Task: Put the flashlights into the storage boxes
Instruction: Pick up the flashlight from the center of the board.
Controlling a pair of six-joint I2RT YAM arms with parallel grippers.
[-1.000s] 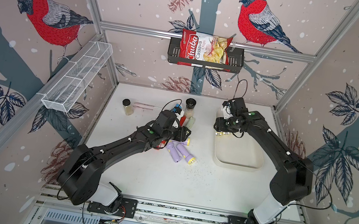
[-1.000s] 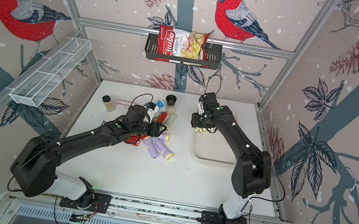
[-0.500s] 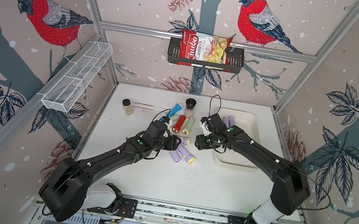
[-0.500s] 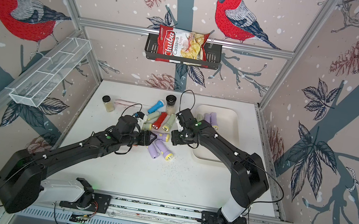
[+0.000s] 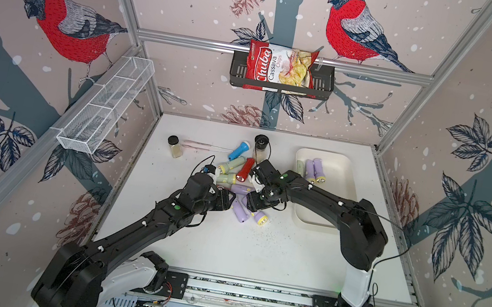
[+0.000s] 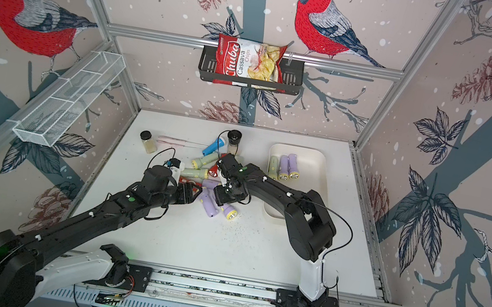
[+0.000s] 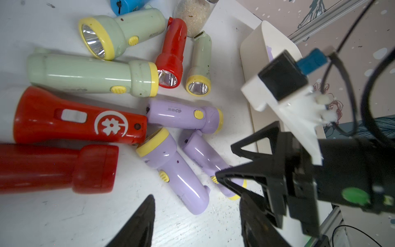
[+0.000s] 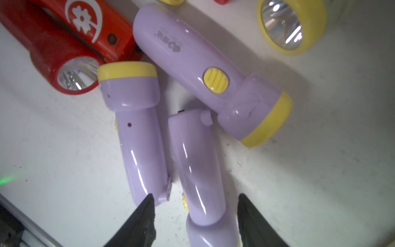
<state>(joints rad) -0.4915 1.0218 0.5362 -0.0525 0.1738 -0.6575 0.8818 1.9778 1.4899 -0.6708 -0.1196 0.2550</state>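
Observation:
Several flashlights lie in a heap mid-table: lilac ones (image 5: 241,211), pale green ones (image 5: 230,166), red ones (image 5: 246,169) and a blue one (image 5: 238,150). The cream storage box (image 5: 338,191) stands to the right, with a green and two lilac flashlights (image 5: 314,171) in its far end. My right gripper (image 8: 195,198) is open and low over the heap, its fingers either side of a lilac flashlight (image 8: 197,166) without touching it. My left gripper (image 7: 196,197) is open just left of it. The tail of another lilac flashlight (image 7: 177,171) lies beyond its fingertips.
Two spice jars (image 5: 175,146) (image 5: 261,146) and a pink stick (image 5: 205,146) lie behind the heap. A black wall basket (image 5: 321,85) holds a chips bag. A white wire basket (image 5: 105,109) hangs on the left wall. The two grippers (image 6: 208,196) are close together.
My right arm swung from the far end of the storage box to the heap, opened wider and now straddles a lilac flashlight. My left arm drew back from the heap's middle to its near edge.

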